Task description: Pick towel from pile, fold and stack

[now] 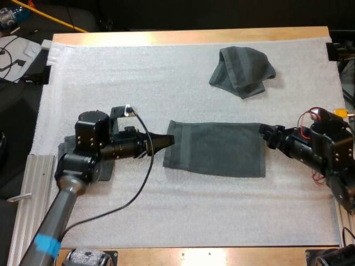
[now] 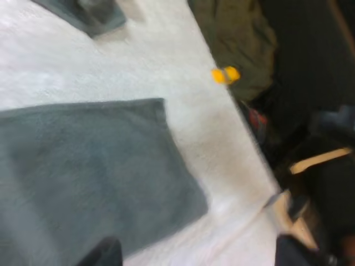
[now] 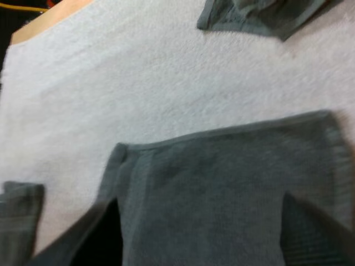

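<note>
The left end effector [image 1: 164,142] sits at the left short edge of the flat towel [image 1: 215,148], its fingers [image 2: 104,254] spread apart, released and gripping nothing. The right end effector [image 1: 265,134] sits at that towel's right short edge, also released, with its fingers [image 3: 313,233] apart over the cloth. There are three towels. The flat towel lies mid-mat. A crumpled towel [image 1: 242,71] lies beyond its far right corner. A third towel [image 1: 65,149] lies to its left, under the left arm. One white mat [image 1: 138,72] covers the wooden tabletop [image 1: 194,35], and a silver rail [image 1: 33,191] borders the mat's near left.

White mat [image 1: 166,221] covers the wooden table [image 1: 222,35].
</note>
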Motion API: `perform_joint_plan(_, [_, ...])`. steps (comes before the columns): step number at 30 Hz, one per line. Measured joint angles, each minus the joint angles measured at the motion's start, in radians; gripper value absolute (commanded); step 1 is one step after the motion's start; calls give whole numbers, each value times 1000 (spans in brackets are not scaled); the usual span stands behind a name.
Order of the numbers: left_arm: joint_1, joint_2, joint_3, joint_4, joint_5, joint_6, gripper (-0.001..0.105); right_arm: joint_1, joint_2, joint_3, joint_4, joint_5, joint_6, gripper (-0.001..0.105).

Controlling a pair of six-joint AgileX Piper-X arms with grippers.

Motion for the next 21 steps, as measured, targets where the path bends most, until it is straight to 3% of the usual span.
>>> perform_joint_plan(2, [0, -82, 0, 112, -74, 77, 57, 0, -27, -51, 129, 19, -60, 59])
perform_joint_plan(10, [0, -213, -3, 292, -164, 190, 57, 0, -46, -104, 286, 23, -82, 59])
perform_joint_plan(15, [0, -360, -5, 562, -252, 264, 57, 0, -84, -153, 447, 30, -118, 59])
perform_joint_plan(21, [0, -401, -5, 642, -278, 290, 57, 0, -74, -150, 479, 56, -146, 59])
